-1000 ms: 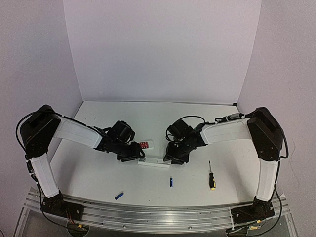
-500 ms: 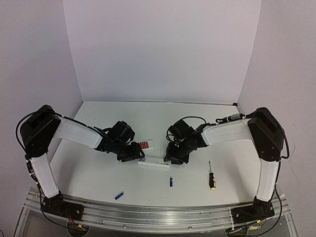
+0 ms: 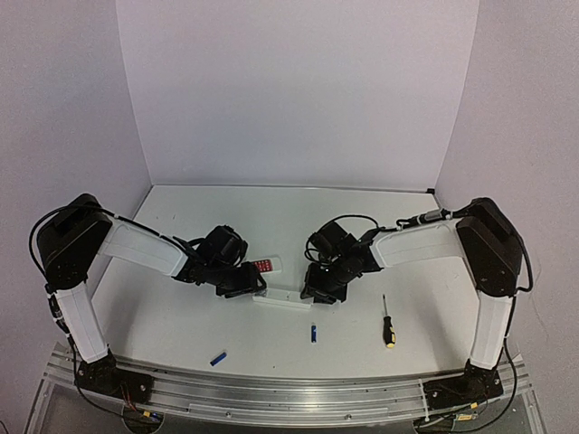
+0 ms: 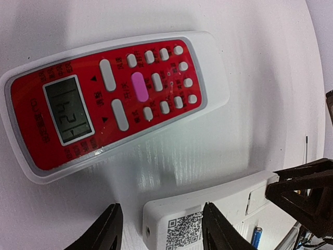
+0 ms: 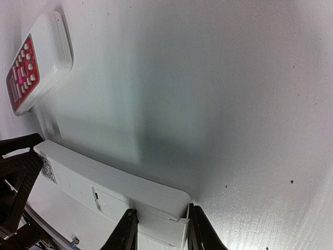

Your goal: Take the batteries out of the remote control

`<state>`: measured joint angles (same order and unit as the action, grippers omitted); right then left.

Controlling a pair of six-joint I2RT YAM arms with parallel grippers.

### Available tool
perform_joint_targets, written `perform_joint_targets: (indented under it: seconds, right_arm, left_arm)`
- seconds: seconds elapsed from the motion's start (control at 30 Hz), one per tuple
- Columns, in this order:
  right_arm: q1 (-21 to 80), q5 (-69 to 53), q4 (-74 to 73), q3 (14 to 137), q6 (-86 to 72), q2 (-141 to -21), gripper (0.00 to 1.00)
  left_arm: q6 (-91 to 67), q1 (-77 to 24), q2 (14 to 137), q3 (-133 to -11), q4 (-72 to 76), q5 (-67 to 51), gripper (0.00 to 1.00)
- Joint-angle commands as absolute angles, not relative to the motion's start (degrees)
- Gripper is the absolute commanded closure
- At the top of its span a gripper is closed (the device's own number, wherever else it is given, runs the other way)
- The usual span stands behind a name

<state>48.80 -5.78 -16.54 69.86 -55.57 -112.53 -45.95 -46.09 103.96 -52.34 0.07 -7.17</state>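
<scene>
R tool (image 5: 158, 229) tightened on remote control (image 5: 114, 190); QR sticker (image 4: 184, 229) visible L-wrist only.

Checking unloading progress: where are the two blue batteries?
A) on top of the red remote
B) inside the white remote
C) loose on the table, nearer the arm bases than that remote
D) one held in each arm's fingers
C: one battery and a second battery lie loose on the table, nearer than the white remote.

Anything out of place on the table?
Both batteries lie loose and apart: one in front of the white remote, the other skewed near the table's front edge. The remote lies back up, left tool and right tool at its ends. No damage visible.
</scene>
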Motion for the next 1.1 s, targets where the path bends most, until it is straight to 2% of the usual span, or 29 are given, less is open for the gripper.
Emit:
perform_joint_targets:
  seconds: [0.0, 0.37, 1.07]
  right_arm:
    - [49.4, -5.7, -19.5, 68.7, -55.8, -109.9, 0.72]
    - [49.5, -5.2, -20.2, 70.9, -55.2, -112.6, 0.72]
    - [53.2, -4.9, -21.2, 79.5, -57.0, -121.0, 0.73]
  left_arm:
    - [-46.9, -46.8, 105.4, -49.4, -6.5, -6.0, 0.48]
    - [-46.5, -47.4, 105.4, -49.6, -6.6, -6.3, 0.49]
    - [-45.6, -49.6, 107.4, -51.0, -6.1, -8.6, 0.57]
